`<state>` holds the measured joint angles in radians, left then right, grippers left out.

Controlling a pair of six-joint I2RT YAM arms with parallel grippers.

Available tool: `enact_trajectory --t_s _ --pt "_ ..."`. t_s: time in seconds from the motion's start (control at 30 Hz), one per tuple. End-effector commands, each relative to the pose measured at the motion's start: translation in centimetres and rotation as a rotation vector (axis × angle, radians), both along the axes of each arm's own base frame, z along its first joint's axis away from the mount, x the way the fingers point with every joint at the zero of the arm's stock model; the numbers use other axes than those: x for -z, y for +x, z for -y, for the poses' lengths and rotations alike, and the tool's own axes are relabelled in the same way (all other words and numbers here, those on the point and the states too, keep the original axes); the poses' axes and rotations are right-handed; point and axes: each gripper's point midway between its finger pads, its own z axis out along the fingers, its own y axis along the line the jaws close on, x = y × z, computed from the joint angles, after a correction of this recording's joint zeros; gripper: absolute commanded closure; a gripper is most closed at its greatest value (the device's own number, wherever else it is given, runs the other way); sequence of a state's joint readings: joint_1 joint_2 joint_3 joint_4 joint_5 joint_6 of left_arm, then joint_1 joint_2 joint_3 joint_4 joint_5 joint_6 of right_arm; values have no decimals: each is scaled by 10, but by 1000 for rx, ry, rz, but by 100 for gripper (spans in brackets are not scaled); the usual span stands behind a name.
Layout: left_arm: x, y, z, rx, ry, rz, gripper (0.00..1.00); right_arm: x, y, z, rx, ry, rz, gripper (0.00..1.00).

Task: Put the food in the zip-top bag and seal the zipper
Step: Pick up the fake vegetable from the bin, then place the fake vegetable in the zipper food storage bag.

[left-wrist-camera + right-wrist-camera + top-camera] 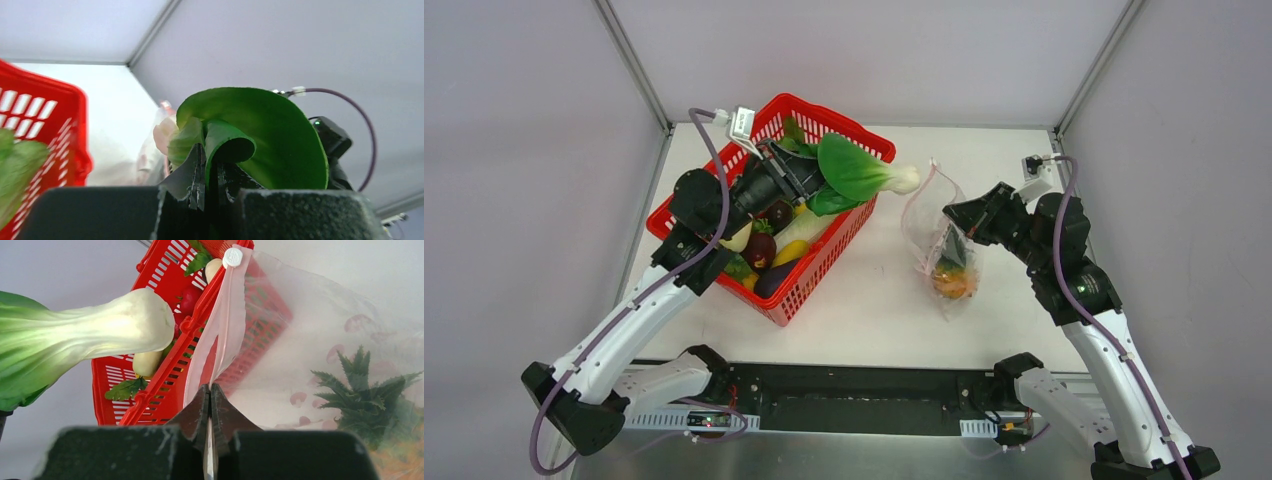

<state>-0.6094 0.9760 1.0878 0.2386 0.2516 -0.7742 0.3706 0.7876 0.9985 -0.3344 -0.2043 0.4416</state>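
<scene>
From the top: got the left gripper (802, 178) over the far half of the red basket (829, 255), jaws clenched on the leaf end of the green leafy vegetable (854, 168). Holding it up above the basket, white stem pointing right toward the zip-top bag (927, 215). Can see the bag on the surface (874, 310) just right of the basket, with the orange pineapple (954, 280) already inside at the near end. Also got the right gripper (952, 218) at the bag's right side, jaws pinched shut on the plastic. More food down in the basket: dark purple eggplant (772, 282), red fruit (759, 248), yellow piece (790, 252).

Left wrist: shows the jaws squeezed on a folded bit of the green leaf (270, 140), super close up. Basket wall (75, 125) at the left, bag blurry behind the leaf.

Right wrist: shows the jaws closed flat on the bag's rim right at the zipper (226, 330), pink strip running up to a white slider (232, 257). Can make out the pineapple's green crown (370, 385) through the clear plastic at the right. Vegetable's white stem (115, 330) hanging at the left, near the bag but outside it. Behind those, the basket again with a white radish (146, 363) in it.
</scene>
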Motion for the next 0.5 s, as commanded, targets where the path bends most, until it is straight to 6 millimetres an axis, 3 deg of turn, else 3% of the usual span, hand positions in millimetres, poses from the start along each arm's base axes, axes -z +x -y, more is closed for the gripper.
enact_trajectory --t_s 0.0,0.17,0.27,0.47 --pt "-58 -30 15 158 -177 139 100 -22 -1 -5 -30 35 68 100" --pt "-51 -29 36 229 -141 110 100 -23 -3 -5 -32 38 75 100" --pt "-37 -26 45 257 -68 60 100 -25 -2 -2 -16 40 80 100" --pt "-12 -19 50 249 78 11 100 -29 -3 0 -1 56 89 100"
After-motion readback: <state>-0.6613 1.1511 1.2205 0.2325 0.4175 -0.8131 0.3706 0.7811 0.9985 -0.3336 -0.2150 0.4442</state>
